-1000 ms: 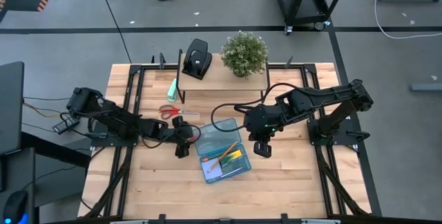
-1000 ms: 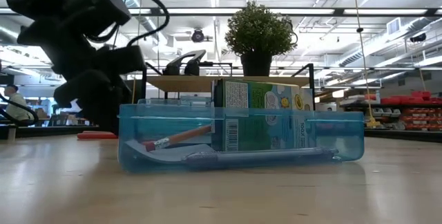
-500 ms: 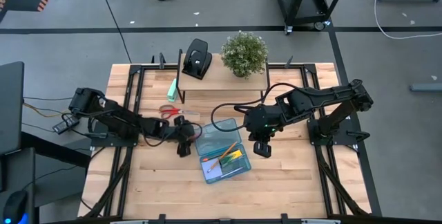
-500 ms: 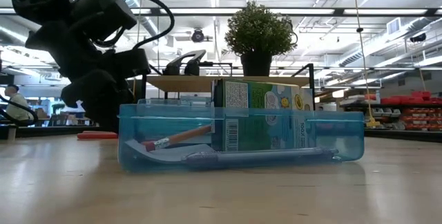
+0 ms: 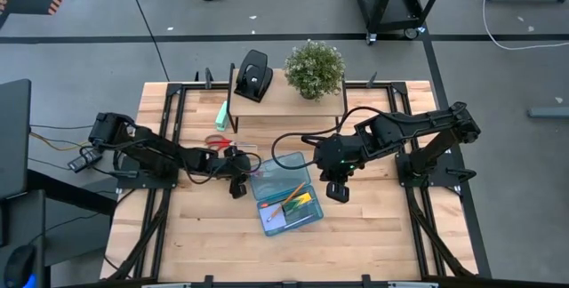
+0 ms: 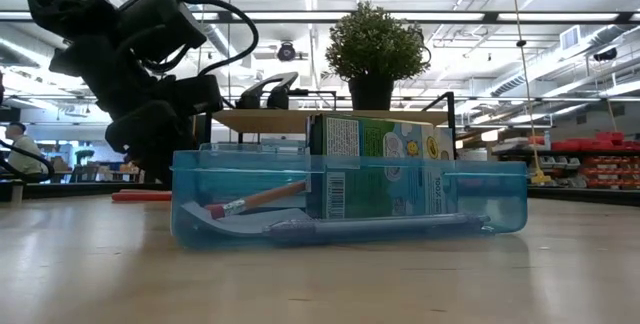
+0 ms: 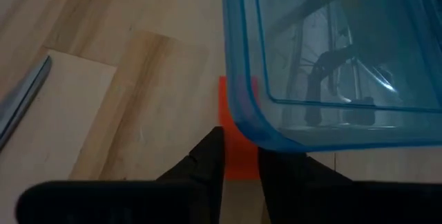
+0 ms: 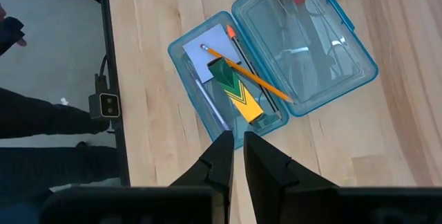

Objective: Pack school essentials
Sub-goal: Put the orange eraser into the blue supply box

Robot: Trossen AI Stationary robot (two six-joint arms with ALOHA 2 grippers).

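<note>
The clear blue case stands open mid-table, its base [image 5: 291,208] nearer me and its lid [image 5: 272,169] farther back. In the base lie an orange pencil [image 8: 250,76], the yellow-green crayon box [image 8: 239,97] and a pale blue note pad [image 8: 206,53]. My left gripper [image 7: 239,172] is at the lid's left corner, shut on a small orange piece [image 7: 238,156]. The lid's rim [image 7: 238,117] hides that piece's far end. My right gripper [image 8: 237,156] hovers shut and empty beyond the case's right side. Red-handled scissors [image 5: 218,143] lie flat behind my left gripper. My left gripper pinches the small orange piece by its two long sides [image 7: 225,163] between its two fingers [image 7: 209,156], which point steeply down from the table's left. The piece's far end runs under the blue lid's rim. Whether the piece is off the wood I cannot tell.
On a raised shelf [image 5: 283,103] at the back stand a black hole punch [image 5: 253,75] and a potted plant [image 5: 314,68]. A mint-green block [image 5: 222,115] lies by the shelf's left end. Bare wood stretches along the table's near edge [image 5: 293,257].
My left arm has shifted a little toward the table's right, closer to the case's lid. The case and what lies in it have stayed put.
</note>
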